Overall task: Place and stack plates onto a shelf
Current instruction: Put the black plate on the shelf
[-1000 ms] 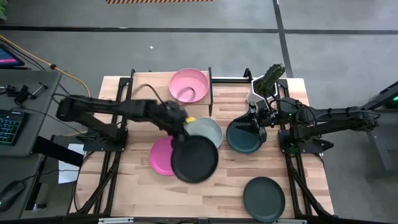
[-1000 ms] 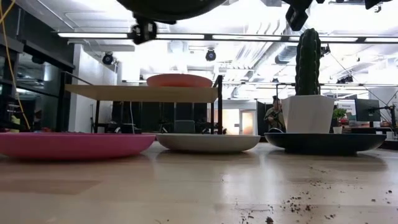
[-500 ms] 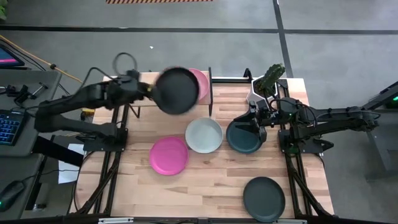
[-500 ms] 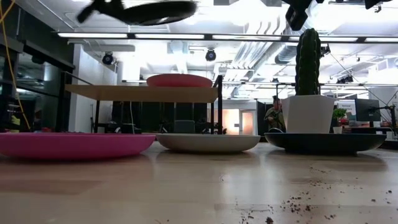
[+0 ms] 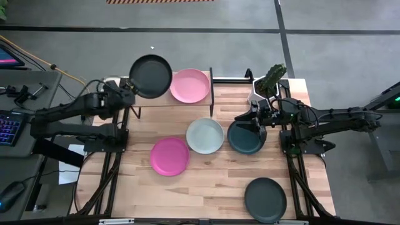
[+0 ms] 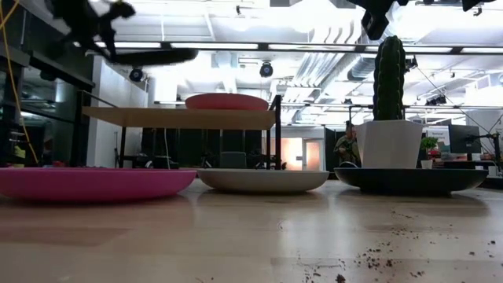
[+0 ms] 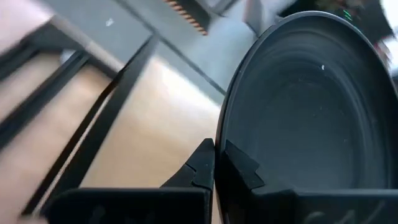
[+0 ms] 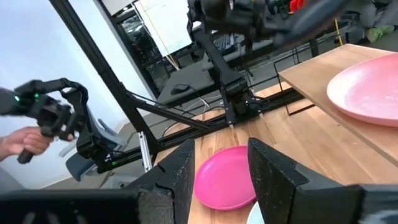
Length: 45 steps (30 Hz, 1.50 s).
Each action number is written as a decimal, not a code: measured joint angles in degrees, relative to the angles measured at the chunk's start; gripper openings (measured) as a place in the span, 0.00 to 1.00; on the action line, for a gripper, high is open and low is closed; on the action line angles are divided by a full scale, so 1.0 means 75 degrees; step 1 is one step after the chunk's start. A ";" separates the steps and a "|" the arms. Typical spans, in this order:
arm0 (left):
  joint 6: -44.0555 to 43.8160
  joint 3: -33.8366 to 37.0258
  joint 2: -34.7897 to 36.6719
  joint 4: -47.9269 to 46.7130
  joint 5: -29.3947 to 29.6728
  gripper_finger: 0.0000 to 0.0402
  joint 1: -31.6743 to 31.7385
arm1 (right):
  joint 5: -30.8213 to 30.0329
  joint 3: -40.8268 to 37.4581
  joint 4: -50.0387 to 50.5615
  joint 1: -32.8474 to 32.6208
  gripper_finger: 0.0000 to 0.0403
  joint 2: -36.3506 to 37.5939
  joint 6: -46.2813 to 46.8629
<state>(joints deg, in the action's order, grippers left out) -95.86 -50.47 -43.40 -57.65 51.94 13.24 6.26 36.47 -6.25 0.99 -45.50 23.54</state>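
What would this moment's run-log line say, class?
left hand: shut on black plate, above shelf beside light pink plate | right hand: open, over dark teal plate

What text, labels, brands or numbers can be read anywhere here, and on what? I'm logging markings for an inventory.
None can be read.
The black plate held by the left gripper bears no print.
The light pink plate on the shelf is plain too.
The monitor in the room behind shows nothing legible.
The right gripper has no visible label.
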 joint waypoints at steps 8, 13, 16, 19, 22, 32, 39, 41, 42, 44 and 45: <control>-0.2794 0.1262 -0.0029 0.0322 0.0175 0.01 -0.0016 | 0.0003 0.0000 -0.0002 0.0000 0.32 0.0000 -0.0002; -0.2867 0.1395 -0.0225 0.0300 0.0128 0.01 -0.0018 | 0.0009 0.0000 0.0001 0.0000 0.32 0.0000 -0.0012; -0.2893 0.1394 -0.0436 0.0271 0.0112 0.01 -0.0016 | 0.0012 0.0000 -0.0002 0.0000 0.32 0.0000 -0.0043; -0.2989 0.1394 -0.0689 0.0281 0.0000 0.01 -0.0016 | 0.0020 0.0000 -0.0002 0.0000 0.32 0.0000 -0.0060; -0.2880 0.1394 -0.1010 0.0268 -0.0308 0.01 -0.0019 | 0.0020 0.0000 0.0001 0.0000 0.32 0.0000 -0.0060; -0.3253 0.1392 -0.1521 0.0151 -0.0360 0.01 -0.0016 | 0.0020 0.0000 0.0004 -0.0003 0.32 0.0000 0.0057; -0.3356 0.1383 -0.1544 0.0047 -0.0336 0.01 -0.0016 | 0.0020 0.0000 0.0031 -0.0003 0.32 0.0000 0.0057; -0.3245 0.1383 -0.1547 0.0044 -0.0298 0.01 -0.0016 | 0.0020 0.0000 0.0031 -0.0003 0.32 0.0000 0.0057; -0.3192 0.1383 -0.1547 0.0038 -0.0269 0.01 -0.0016 | 0.0020 0.0000 0.0033 -0.0003 0.32 0.0000 0.0057; -0.3149 0.1383 -0.1547 0.0030 -0.0235 0.01 -0.0016 | 0.0020 0.0000 0.0033 -0.0003 0.32 0.0000 0.0057; -0.3147 0.1383 -0.1547 0.0028 -0.0228 0.01 -0.0016 | 0.0020 0.0000 0.0039 -0.0003 0.32 0.0000 0.0057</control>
<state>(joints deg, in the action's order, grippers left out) -119.47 -40.10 -55.00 -57.44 50.23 13.13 6.42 36.47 -5.96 0.97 -45.50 23.97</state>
